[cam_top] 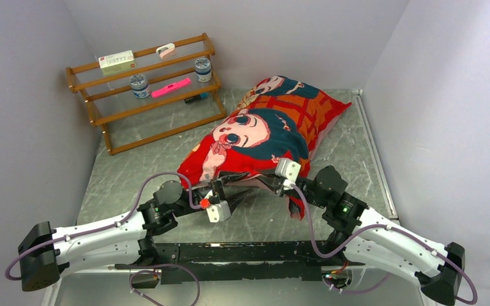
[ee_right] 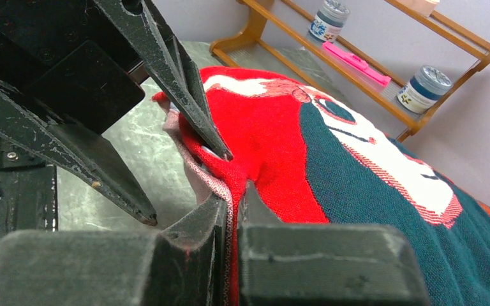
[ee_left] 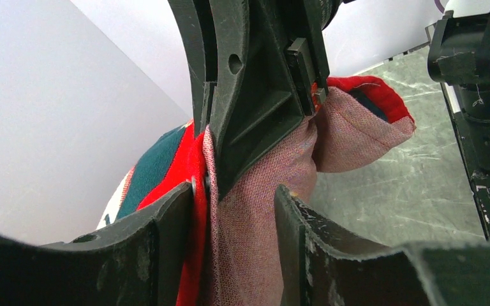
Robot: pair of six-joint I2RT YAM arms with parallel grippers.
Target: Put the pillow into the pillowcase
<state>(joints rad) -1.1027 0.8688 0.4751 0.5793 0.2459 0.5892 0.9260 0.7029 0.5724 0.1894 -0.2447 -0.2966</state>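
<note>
On table (cam_top: 134,172) centre, plump pillowcase (cam_top: 274,124) lay; right gripper (ee_right: 233,203) was pinched tight on its near hem, left gripper (ee_left: 235,194) stood parted, hem loose between its fingers.

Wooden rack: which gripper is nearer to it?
Left. The left gripper is at the pillowcase's near edge, front-right of the wooden rack. The right gripper pinches that same edge farther right, farther from the rack.

A wooden rack (cam_top: 107,140) stands at the far left of the grey marbled table (cam_top: 140,169). It holds a white box (cam_top: 116,60), a left jar (cam_top: 140,85), a right jar (cam_top: 203,69), a pink marker (cam_top: 171,87) and a small pink-and-white item (cam_top: 164,50).
</note>
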